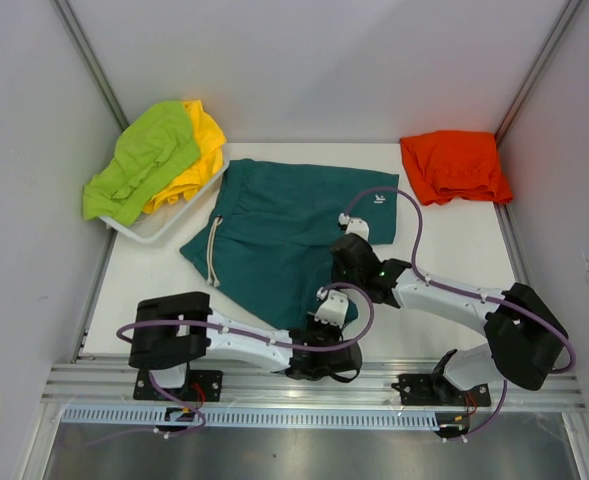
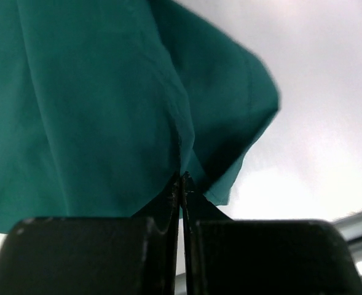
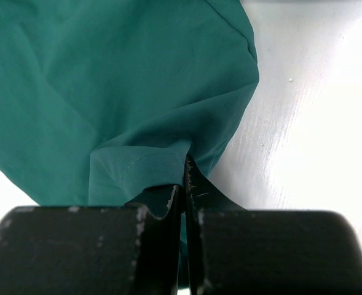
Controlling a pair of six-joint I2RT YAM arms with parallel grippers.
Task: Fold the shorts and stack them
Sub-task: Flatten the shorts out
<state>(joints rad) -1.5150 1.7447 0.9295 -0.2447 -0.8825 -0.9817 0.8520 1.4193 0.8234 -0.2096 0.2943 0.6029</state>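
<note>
Teal green shorts (image 1: 274,235) lie spread in the middle of the white table, waistband and white drawstring toward the left. My left gripper (image 1: 326,322) is shut on their near hem, and the left wrist view shows the teal cloth (image 2: 107,110) pinched between the fingertips (image 2: 182,179). My right gripper (image 1: 346,250) is shut on the right leg's hem; a folded edge of teal fabric (image 3: 131,166) sits in its jaws (image 3: 185,178). Orange shorts (image 1: 454,165) lie folded at the back right. Lime green shorts (image 1: 139,160) lie over yellow shorts (image 1: 202,150) at the back left.
A white tray (image 1: 159,228) under the lime and yellow pile stands at the back left, against the left wall. Grey walls close in on both sides and the back. A metal rail (image 1: 314,385) runs along the table's near edge.
</note>
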